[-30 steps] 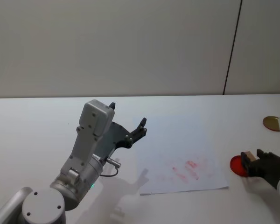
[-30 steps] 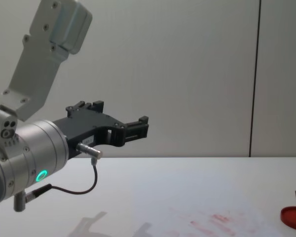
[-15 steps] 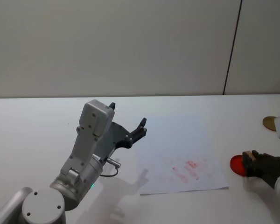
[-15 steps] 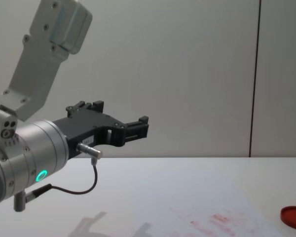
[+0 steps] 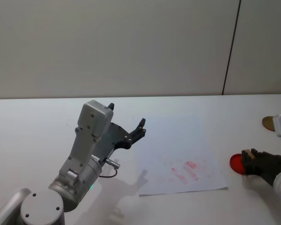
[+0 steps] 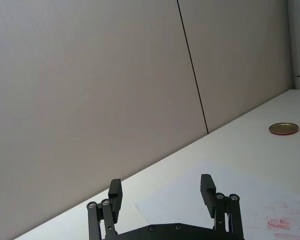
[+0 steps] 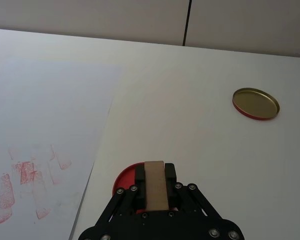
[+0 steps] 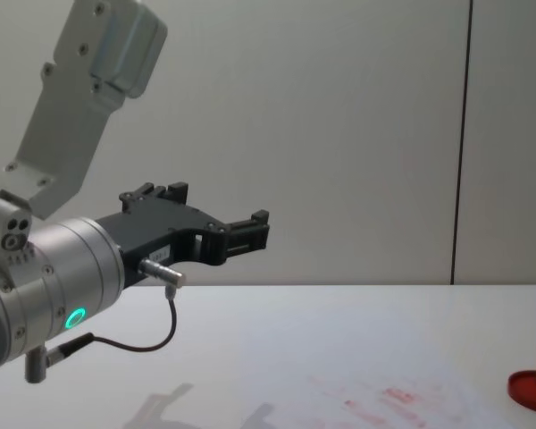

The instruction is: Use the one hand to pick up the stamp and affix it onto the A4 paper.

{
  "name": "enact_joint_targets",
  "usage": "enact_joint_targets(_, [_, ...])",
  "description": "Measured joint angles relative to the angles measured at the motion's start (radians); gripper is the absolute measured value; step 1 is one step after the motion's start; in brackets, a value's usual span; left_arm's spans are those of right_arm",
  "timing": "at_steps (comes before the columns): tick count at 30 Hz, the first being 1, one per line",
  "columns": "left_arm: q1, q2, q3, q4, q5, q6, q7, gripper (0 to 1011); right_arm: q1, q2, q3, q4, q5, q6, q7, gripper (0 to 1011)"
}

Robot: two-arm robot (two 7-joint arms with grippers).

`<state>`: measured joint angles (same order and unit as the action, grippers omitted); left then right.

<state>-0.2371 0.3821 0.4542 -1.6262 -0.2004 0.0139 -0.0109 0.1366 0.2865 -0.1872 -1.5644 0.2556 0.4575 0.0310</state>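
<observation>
Right gripper [image 5: 253, 160]: lower right of the head view, low over the table [image 5: 37, 122], its two black fingers pinching the stamp [image 5: 251, 158] by its long sides
Stamp: a tan wooden block, held over the edge of the red ink pad [image 5: 235, 164]; whether its underside touches the pad I cannot tell
Why it is held there: probably to take ink before it goes to the sheet (the pad lies just right of the paper's edge, so the trip across is short)
A4 paper [image 5: 178, 150]: flat at lower centre of the head view, well clear of the stamp; red smudges cluster near its lower right corner, nearest the pad
Why the paper lies so: flat and unobstructed, with bare white above and left of the smudges, which leaves room for a fresh print
Left gripper [image 5: 126, 115]: centre left of the head view, raised above the table beside the paper's left edge, fingers spread wide with nothing between them; it looks parked, out of the working arm's way
Gold lid [image 5: 270, 123]: right edge of the head view, above the right gripper, set apart from the pad, likely the pad's own cover put aside
Count: one stamp, one ink pad, one lid, one sheet, two grippers
Smudges: several overlapping, too blurred to count singly
</observation>
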Motion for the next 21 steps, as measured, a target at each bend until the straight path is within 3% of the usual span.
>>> enact_joint_targets(21, [0.000, 0.000, 0.000, 0.000, 0.000, 0.000, 0.000, 993, 0.032, -0.024, -0.001, 0.065, 0.006, -0.009, 0.018, 214])
